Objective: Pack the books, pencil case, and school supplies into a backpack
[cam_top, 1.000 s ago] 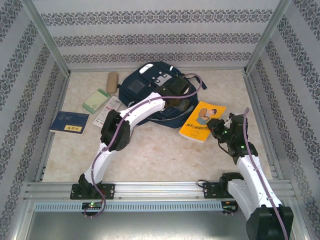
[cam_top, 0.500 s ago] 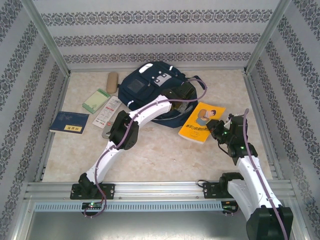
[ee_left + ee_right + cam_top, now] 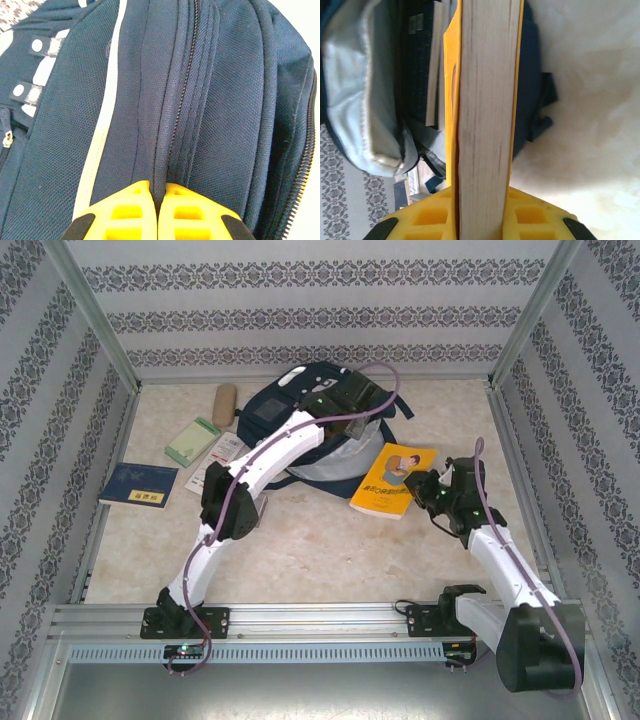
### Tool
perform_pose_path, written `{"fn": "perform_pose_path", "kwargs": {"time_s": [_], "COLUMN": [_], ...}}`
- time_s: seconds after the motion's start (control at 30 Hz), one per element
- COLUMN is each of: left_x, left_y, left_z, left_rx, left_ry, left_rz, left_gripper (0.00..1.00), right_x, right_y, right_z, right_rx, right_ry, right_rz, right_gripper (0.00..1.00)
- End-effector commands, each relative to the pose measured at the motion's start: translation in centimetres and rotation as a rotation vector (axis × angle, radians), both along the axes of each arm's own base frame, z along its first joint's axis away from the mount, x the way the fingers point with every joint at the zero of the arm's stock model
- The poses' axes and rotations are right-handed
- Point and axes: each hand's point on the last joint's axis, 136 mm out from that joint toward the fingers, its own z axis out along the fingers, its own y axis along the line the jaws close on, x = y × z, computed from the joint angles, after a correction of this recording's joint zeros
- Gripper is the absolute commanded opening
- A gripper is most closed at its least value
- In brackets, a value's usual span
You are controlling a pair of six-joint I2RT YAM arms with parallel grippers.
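Navy book (image 3: 138,485) at left on counter (image 3: 330,540); green pad (image 3: 192,442) and white packet (image 3: 215,462) beside it. Backpack (image 3: 268,412) centre-far, mouth open. Left tool (image 3: 158,195) pinched tight on its top fabric. Orange book (image 3: 392,480) just right, clamped edge-on in right tool (image 3: 482,200).

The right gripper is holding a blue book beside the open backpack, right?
Not blue. The right gripper is holding an orange-yellow book beside the open backpack. The top external view shows its yellow cover with a cartoon figure.
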Motion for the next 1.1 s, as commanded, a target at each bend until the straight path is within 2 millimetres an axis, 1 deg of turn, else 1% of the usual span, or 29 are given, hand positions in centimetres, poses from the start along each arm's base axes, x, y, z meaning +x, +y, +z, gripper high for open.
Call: {"fn": "perform_pose_path", "kwargs": {"time_s": [0.0,0.13,0.23,0.4,0.57,0.63,0.7,0.83,0.9,1.0,1.07], "left_x": [-1.5,-1.8,-2.1,-2.1,-2.0,-1.9,-1.8,-1.9,-1.9,-1.8,-1.8], "left_y": [-0.6,0.0,0.1,-0.1,-0.2,-0.2,-0.3,-0.5,-0.5,-0.5,-0.4], "left_z": [8.3,10.6,11.5,11.4,11.5,11.7,11.7,11.8,11.9,11.5,11.4], "left_rx": [-0.172,-0.264,-0.32,-0.348,-0.367,-0.376,-0.386,-0.406,-0.41,-0.406,-0.405], "left_ry": [-0.084,-0.075,-0.059,-0.045,-0.039,-0.04,-0.039,-0.03,-0.029,-0.022,-0.017], "left_rz": [-0.031,-0.026,-0.023,-0.017,-0.008,-0.007,-0.005,-0.007,-0.008,-0.007,-0.007], "left_gripper": [0.0,0.0,0.0,0.0,0.0,0.0,0.0,0.0,0.0,0.0,0.0], "right_x": [2.8,5.0,7.0,10.6,14.8,16.5,18.0,19.9,20.8,22.1,22.9], "right_y": [1.7,2.8,3.7,5.0,5.4,6.1,7.3,9.4,10.3,11.7,13.0], "right_z": [5.5,6.1,6.2,5.9,3.8,2.7,2.4,1.5,0.7,-1.7,-2.6], "right_rx": [0.044,0.043,0.037,0.063,0.173,0.256,0.308,0.275,0.249,0.248,0.263], "right_ry": [-0.179,-0.193,-0.206,-0.228,-0.22,-0.21,-0.232,-0.242,-0.232,-0.179,-0.159], "right_rz": [0.064,0.083,0.072,0.007,-0.112,-0.143,-0.148,-0.175,-0.183,-0.183,-0.145], "right_gripper": [0.0,0.0,0.0,0.0,0.0,0.0,0.0,0.0,0.0,0.0,0.0]}}
